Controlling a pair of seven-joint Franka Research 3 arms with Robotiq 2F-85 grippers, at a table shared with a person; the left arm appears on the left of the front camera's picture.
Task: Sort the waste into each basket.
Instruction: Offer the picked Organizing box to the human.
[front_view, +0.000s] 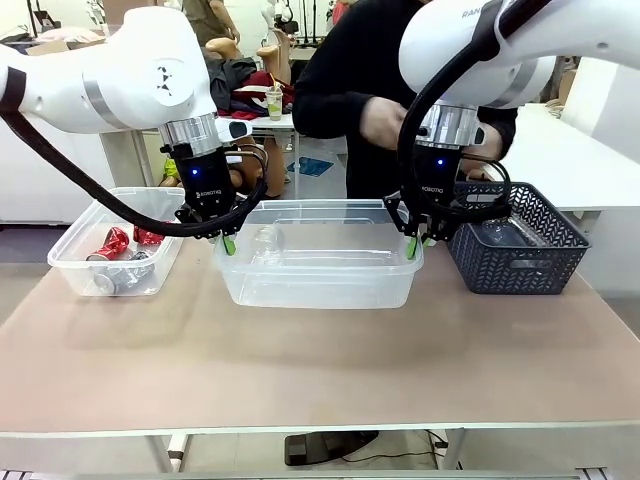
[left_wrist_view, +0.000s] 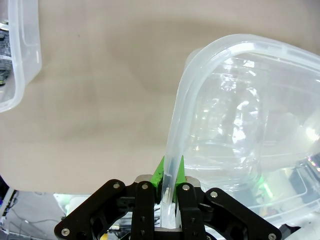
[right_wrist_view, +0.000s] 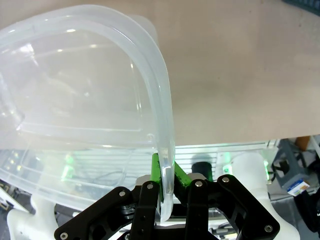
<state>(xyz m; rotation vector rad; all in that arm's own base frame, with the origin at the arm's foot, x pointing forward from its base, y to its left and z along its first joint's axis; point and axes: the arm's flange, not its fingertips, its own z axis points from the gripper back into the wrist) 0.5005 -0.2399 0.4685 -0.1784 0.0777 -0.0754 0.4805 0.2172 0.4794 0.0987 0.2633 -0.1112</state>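
The clear middle tub is clamped at its rim by the left gripper and right gripper, one at each end.

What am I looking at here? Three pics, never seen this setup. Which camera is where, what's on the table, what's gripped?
Two white robot arms share a table with a person. The front view looks across the table; the other two come from cameras on each wrist. The left gripper and right gripper are each shut on the rim of the middle clear tub, at opposite ends. That tub holds a clear bottle. The left tub holds crushed red and silver cans. A dark lattice basket stands at the right.
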